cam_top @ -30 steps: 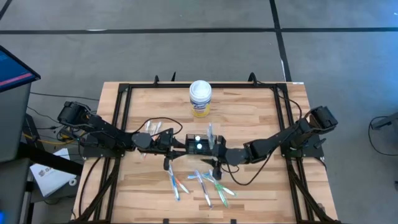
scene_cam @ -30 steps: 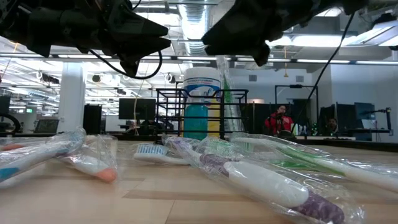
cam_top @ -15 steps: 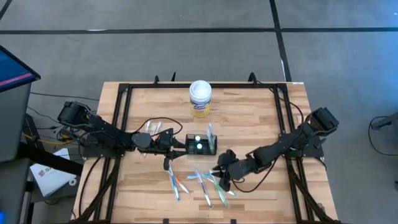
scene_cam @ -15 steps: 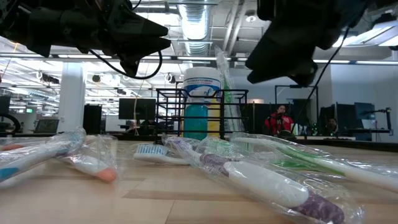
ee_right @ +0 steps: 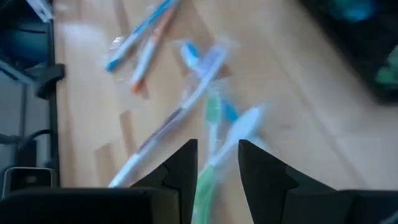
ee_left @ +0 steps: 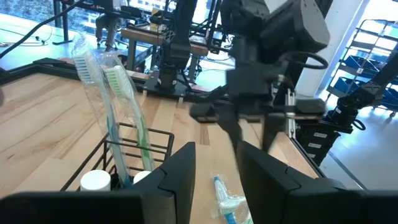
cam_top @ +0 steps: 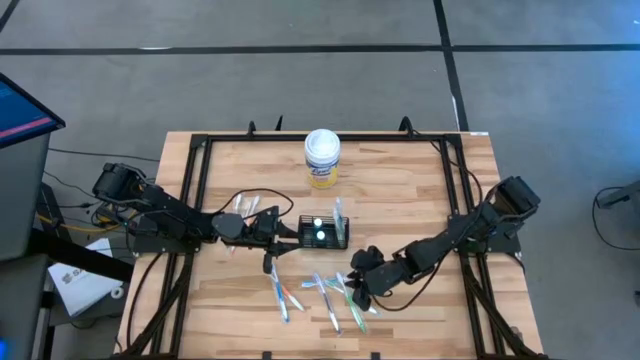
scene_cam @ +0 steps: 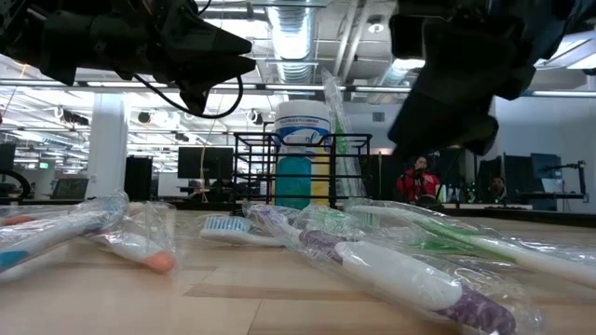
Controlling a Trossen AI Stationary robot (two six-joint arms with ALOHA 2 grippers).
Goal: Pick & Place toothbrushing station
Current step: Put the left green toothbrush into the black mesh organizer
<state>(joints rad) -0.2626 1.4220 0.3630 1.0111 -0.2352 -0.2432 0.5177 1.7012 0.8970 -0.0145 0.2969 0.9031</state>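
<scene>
1. Since a second ago the right gripper (cam_top: 352, 284) has pulled away from the black wire holder (cam_top: 324, 232) toward the table's near side, and now hangs over the scattered wrapped toothbrushes (cam_top: 340, 295); the left arm has stayed put.
2. From above, the holder stands near the middle of the wooden table (cam_top: 400, 190), with the left gripper (cam_top: 288, 231) just beside its left end.
3. The left wrist view adds what the overhead one hides: its fingers stand slightly apart and hold nothing, and two wrapped brushes (ee_left: 118, 118) lean upright in the holder (ee_left: 140, 146), one white-bristled, one green.
4. The right wrist view shows its own fingers a little apart and empty, above a green brush (ee_right: 211, 134) and others lying loose on the wood.
5. The low view shows the white canister (scene_cam: 303, 154) directly behind the holder (scene_cam: 300, 167), and a person in red (scene_cam: 417, 181) far back in the room.
</scene>
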